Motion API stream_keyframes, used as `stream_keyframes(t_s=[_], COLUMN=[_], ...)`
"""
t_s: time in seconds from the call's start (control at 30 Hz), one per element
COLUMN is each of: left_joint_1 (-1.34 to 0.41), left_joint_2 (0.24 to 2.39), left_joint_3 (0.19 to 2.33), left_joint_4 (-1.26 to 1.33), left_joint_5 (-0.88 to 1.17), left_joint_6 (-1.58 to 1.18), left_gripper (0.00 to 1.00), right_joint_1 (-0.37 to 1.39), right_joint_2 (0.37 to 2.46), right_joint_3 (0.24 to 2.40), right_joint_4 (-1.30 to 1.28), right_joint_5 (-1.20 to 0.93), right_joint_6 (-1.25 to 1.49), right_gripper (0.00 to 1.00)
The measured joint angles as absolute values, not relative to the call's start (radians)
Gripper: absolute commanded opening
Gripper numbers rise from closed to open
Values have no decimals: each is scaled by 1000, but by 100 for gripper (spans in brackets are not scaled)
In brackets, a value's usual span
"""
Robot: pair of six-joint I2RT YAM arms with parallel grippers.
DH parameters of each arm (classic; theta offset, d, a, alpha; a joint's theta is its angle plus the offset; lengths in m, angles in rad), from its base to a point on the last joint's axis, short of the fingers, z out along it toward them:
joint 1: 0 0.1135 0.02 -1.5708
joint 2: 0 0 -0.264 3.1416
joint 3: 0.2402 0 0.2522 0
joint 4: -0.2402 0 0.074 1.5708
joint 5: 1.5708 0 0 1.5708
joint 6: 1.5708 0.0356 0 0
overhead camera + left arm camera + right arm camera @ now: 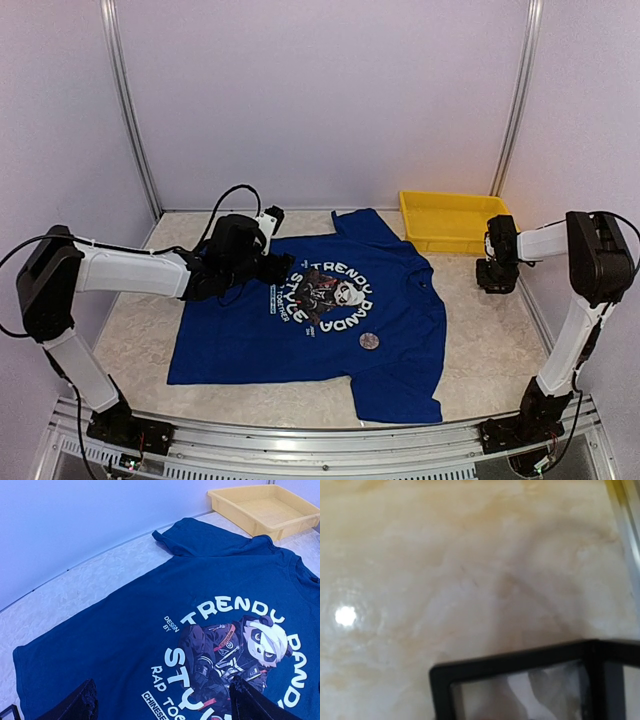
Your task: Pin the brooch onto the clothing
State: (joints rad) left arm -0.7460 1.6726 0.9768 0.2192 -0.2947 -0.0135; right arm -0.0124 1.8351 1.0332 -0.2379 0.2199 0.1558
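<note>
The left gripper (283, 268) hangs well above the left part of the blue T-shirt (230, 340), just beside the white print (325, 290). In the left wrist view its two dark fingers (75, 702) stand wide apart at the bottom edge. Only the cloth shows between them, so this gripper is spread and holds nothing.

The right gripper (497, 275) points down over the bare table (130, 340) on the right side. It is just near of the yellow tray (440, 197) and apart from the shirt. The right wrist view is blurred. It shows the pale marbled surface and a black frame with a clear pane (520, 685) at the bottom, and I cannot tell whether these jaws are apart or closed.

The T-shirt lies spread flat in the middle of the table with the print facing up. One sleeve (365, 225) reaches toward the far side, close to the tray. The print has the words "TRENDY STYLE PANDA" around a panda picture.

The brooch (369, 340), a small round grey disc, sits on the shirt just near and right of the print. It is well apart from both grippers. Whether it is fastened to the cloth or only lies on it cannot be seen.
</note>
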Motion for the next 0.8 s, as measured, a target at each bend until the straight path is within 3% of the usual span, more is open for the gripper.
stream_keyframes(t_s=[0.57,0.8], left_joint_1=[-746,-746], left_joint_2=[1692,1692], left_joint_3=[977,977], left_joint_4=[216,216], left_joint_5=[-284,-281], left_joint_6=[-13,-13], left_gripper=[86,86], right_joint_1=[-12,-12], right_joint_2=[1787,1782], right_joint_3=[1021,1019], right_joint_4=[-281,-290], right_joint_5=[221,223], right_joint_6=[138,126], right_gripper=[26,15])
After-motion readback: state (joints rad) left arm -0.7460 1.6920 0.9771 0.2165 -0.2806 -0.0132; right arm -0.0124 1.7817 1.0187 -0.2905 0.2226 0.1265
